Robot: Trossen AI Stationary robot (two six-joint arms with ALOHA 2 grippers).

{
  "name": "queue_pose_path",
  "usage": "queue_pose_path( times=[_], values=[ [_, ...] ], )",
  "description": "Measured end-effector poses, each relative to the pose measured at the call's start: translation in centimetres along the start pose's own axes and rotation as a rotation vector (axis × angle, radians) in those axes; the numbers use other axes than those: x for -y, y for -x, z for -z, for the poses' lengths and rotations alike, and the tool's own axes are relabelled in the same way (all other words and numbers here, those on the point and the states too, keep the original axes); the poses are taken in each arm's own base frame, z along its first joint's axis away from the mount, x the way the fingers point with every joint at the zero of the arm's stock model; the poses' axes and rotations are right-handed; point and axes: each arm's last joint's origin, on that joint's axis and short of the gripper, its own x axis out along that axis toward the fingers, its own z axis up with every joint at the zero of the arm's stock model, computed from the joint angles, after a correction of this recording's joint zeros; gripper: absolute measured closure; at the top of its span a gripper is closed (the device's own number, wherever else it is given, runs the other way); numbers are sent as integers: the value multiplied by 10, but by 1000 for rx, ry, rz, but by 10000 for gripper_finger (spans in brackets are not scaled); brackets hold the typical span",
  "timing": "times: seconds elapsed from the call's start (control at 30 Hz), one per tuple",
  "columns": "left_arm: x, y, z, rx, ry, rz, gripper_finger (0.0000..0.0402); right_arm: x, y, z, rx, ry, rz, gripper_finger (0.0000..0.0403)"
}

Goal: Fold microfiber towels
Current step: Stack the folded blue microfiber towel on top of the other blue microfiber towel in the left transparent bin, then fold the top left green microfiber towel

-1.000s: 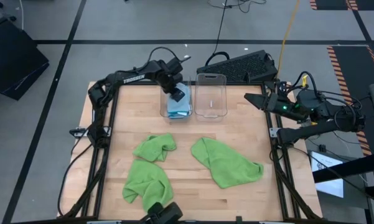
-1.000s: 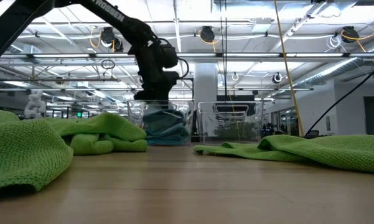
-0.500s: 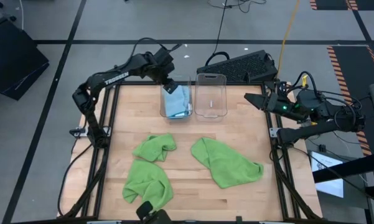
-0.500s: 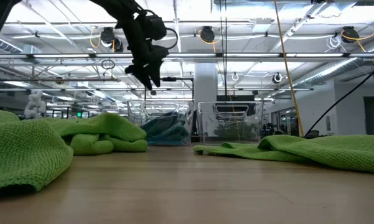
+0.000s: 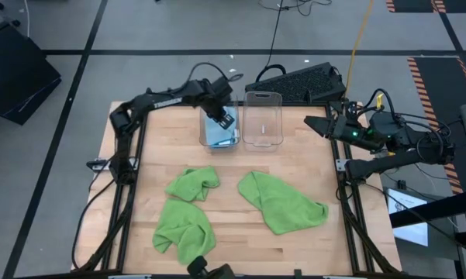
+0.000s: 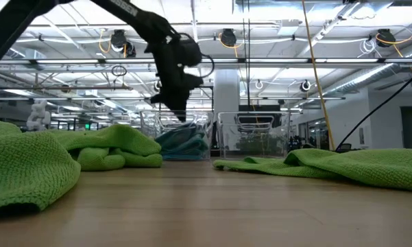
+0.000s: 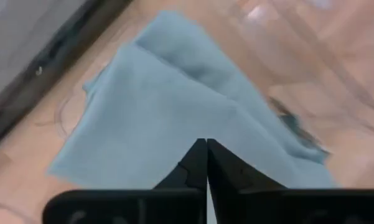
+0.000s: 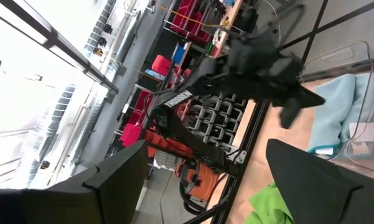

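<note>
A light blue towel [image 5: 219, 132] lies inside the left of two clear bins [image 5: 220, 139] at the table's far edge; the second bin [image 5: 263, 120] beside it holds nothing visible. The left wrist view shows what the others do not: the blue cloth lies folded, one layer lapped over another, with a corner pointing toward the dark table frame. Three lime green towels [image 5: 283, 201] lie crumpled and unfolded on the near half of the wooden table [image 5: 155, 147], two [image 5: 192, 184] [image 5: 184, 229] at left, one at right with its long axis running diagonally.

The left gripper [image 5: 226, 120] hangs just above the blue towel, its fingers [image 7: 193, 171] pressed together and holding nothing. The right gripper [image 5: 318, 124] waits above the table's right edge, fingers spread wide, empty.
</note>
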Motion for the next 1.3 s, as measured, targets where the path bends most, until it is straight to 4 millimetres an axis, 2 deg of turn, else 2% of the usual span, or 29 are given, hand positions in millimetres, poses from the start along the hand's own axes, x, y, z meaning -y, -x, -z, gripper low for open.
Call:
queue_pose_path(
  times=[0.3, 0.47, 0.53, 0.67, 0.77, 0.93, 1.1, 1.3],
  values=[
    [7, -46, -4, 8, 25, -47, 383, 0, 0, 0, 0, 0, 0, 83],
    [10, -44, -11, 77, 28, -8, 398, 0, 0, 0, -1, 1, 0, 83],
    [12, -38, -13, 93, 26, 21, 397, 0, 0, 0, -2, 1, 0, 83],
    [14, -6, -15, 165, 24, 45, 379, 0, 0, 1, -27, 7, -11, 83],
    [14, 24, -13, 217, 29, 37, 371, 0, 0, 1, -32, 24, -13, 83],
    [19, 99, 0, 346, 73, 73, 369, 2, 1, 2, -64, 54, 1, 83],
    [42, 155, 40, 319, 30, 118, 369, 4, 1, 3, -74, 174, 12, 83],
    [82, 187, 97, 172, -48, 134, 369, 5, -7, 9, -109, 353, 19, 83]
  ],
)
